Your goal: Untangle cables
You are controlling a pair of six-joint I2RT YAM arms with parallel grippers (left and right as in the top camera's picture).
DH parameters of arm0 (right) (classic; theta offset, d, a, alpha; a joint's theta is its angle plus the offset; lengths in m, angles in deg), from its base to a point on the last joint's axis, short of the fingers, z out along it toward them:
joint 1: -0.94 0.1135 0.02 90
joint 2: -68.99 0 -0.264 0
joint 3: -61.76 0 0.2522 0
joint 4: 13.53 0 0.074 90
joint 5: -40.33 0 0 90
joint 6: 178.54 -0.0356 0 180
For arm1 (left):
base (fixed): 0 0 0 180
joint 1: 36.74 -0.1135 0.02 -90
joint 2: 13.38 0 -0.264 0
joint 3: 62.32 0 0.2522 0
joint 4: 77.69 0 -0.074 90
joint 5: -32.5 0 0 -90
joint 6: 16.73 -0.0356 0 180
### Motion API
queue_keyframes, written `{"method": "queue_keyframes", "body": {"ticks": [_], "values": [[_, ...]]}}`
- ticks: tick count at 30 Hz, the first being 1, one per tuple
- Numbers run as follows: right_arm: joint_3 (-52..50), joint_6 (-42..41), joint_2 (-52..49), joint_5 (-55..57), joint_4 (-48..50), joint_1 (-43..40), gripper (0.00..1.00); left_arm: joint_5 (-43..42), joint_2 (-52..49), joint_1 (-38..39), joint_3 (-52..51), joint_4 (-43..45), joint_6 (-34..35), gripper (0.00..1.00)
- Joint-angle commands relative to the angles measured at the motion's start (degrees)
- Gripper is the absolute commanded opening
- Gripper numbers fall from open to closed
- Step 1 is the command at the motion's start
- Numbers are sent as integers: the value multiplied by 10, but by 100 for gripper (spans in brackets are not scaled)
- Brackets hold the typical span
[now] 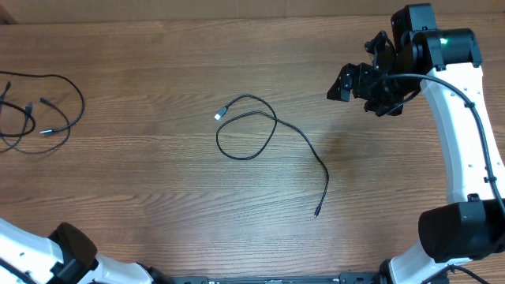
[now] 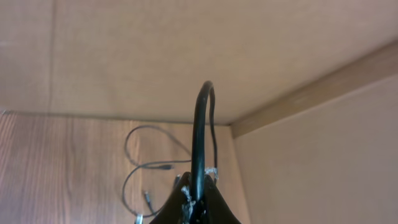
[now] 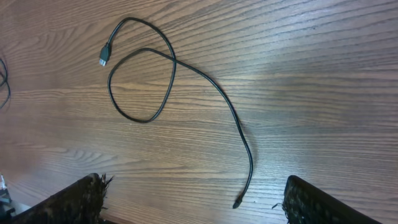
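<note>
the right gripper (image 3: 196, 190) hangs wide open, a looped cable (image 3: 175, 61) lying beyond its fingers, plug end (image 3: 237, 203) between them. the left gripper (image 2: 196, 202) is closed, more cables (image 2: 163, 167) past its tips.

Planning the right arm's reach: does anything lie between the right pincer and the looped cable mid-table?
Nothing visible does. Only bare table lies between the open right pincer and the looped cable; the other cables sit apart at the table's left edge.

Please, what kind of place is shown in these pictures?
Probably an indoor robotics test bench: a white robot arm works over a wood-grain table, and a loose black cable lies on it for practice.
</note>
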Motion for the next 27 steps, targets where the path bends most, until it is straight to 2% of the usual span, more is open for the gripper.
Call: {"method": "queue_keyframes", "body": {"ticks": [1,13,19,23,24,25,26,27], "values": [[-2,5,-1,1,2,2,90,20,-44,-2,-17,-10,25,4],[-2,0,-1,1,2,2,89,56,-157,5,-19,-28,21,4],[-2,-9,-1,1,9,2,89,54,-226,28,-19,-9,-57,4],[-2,-15,-1,1,8,2,89,54,-275,52,-19,6,-85,4],[-2,-15,-1,1,8,2,89,54,-289,57,-19,13,-86,8],[-2,-15,-1,1,9,2,89,50,-300,59,-19,17,-90,57],[-2,-15,-1,1,9,2,89,48,-311,61,-19,18,-93,100],[-2,-15,-1,1,9,2,89,47,-324,63,-19,16,-104,100]]}}
